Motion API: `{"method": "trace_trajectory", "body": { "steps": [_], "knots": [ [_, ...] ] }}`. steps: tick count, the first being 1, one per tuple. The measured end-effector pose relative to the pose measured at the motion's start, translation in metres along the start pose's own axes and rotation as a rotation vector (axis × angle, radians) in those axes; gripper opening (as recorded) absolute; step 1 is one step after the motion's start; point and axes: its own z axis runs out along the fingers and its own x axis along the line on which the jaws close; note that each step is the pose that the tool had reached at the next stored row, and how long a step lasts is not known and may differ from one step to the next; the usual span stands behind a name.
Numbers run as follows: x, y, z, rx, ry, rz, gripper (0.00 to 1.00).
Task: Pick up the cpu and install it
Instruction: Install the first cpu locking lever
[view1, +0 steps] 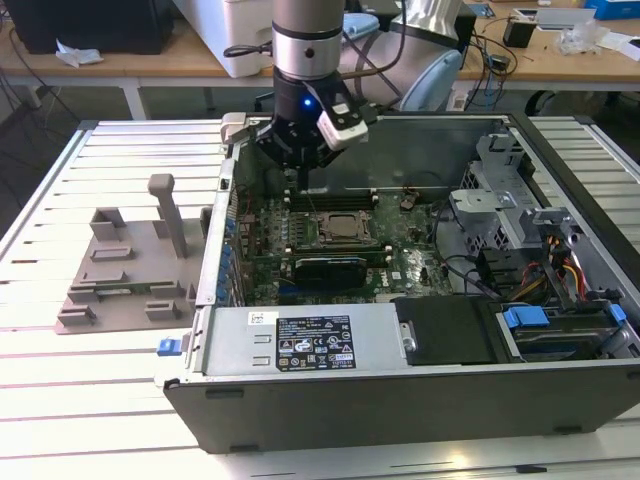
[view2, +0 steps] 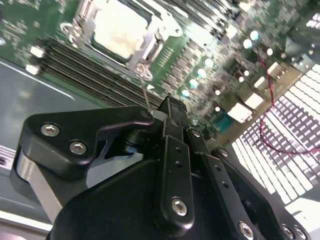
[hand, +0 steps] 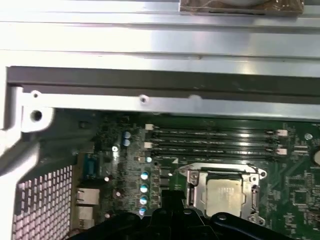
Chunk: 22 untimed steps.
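End effector (view1: 303, 172) hung over the open computer case (view1: 420, 400), fingers (view2: 172, 150) pressed together and empty in the second wrist view, cpu (hand: 226, 195) seated in its socket frame (hand: 192, 192) just below, memory slots (hand: 215, 142) beside it, case wall (hand: 160, 92) close behind, grey fixture plate (view1: 115, 290) well apart on the surface (view1: 90, 400)

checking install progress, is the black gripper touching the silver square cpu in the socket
Apart. In the exterior view the gripper hangs above the motherboard, with clear space down to the silver square cpu in its socket.
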Motion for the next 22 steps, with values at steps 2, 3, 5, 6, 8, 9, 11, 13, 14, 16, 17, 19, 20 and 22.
{"method": "trace_trajectory", "body": {
  "steps": [2,3,5,6,8,9,11,13,14,16,17,19,20,22],
  "knots": [
    [0.0059,0.0042,0.0008,0.0,0.0,0.0,0.11],
    [0.007,0.0065,0.0012,0.0,-0.0001,0.0,0.11],
    [0.0093,0.0132,0.0028,0.0,0.0,0.0,0.11],
    [0.0094,0.0147,0.004,-0.0002,-0.0002,0.0,0.11],
    [0.0092,0.0171,0.0087,-0.0002,-0.0002,0.0,0.11],
    [0.009,0.0173,0.0108,0.0001,0.0,0.0,0.11],
    [0.0036,0.0172,0.0117,0.0002,0.0002,0.0,0.11],
    [-0.005,0.0169,0.0117,0.0,0.002,0.0,0.11],
    [-0.0103,0.0167,0.0118,-0.0002,0.0035,0.0,0.11],
    [-0.0207,0.0163,0.0122,-0.0004,0.0088,0.0,0.11],
    [-0.0252,0.0161,0.0138,-0.0006,0.0123,0.001,0.11],
    [-0.0355,0.0152,0.0274,-0.0008,0.02,0.001,0.11],
    [-0.0409,0.0147,0.033,-0.0007,0.0224,0.001,0.11],
    [-0.0498,0.0152,0.0442,-0.0007,0.0265,-0.001,0.11]
  ]
}}
